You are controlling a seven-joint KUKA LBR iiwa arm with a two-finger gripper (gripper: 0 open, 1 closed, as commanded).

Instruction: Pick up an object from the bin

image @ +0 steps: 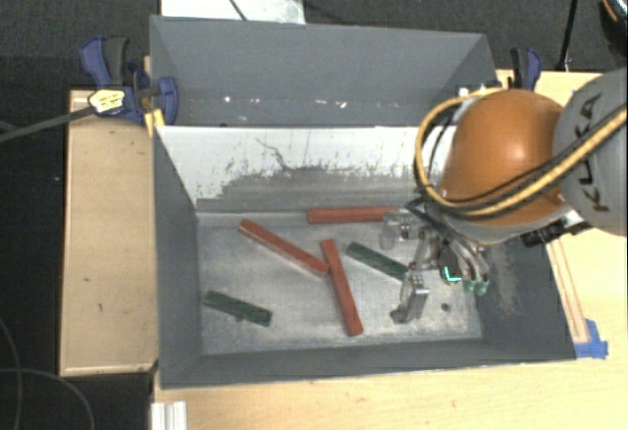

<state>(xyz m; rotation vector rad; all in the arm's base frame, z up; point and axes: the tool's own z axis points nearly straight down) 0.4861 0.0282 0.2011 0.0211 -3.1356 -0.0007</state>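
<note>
My gripper (410, 305) hangs low over the right part of the bin floor, below the arm's orange cover. Just to its left lies a short dark green stick (377, 261), its right end running under the gripper's body. A red-brown stick (341, 287) lies almost lengthwise a little further left, on the floor and apart from the gripper. I see nothing held in the gripper.
Another red-brown stick (283, 247) lies slanted in the middle, touching the top of the first. A third (348, 215) rests along the back wall. A second dark green stick (235, 307) lies at the front left. The bin's right wall is close beside the gripper.
</note>
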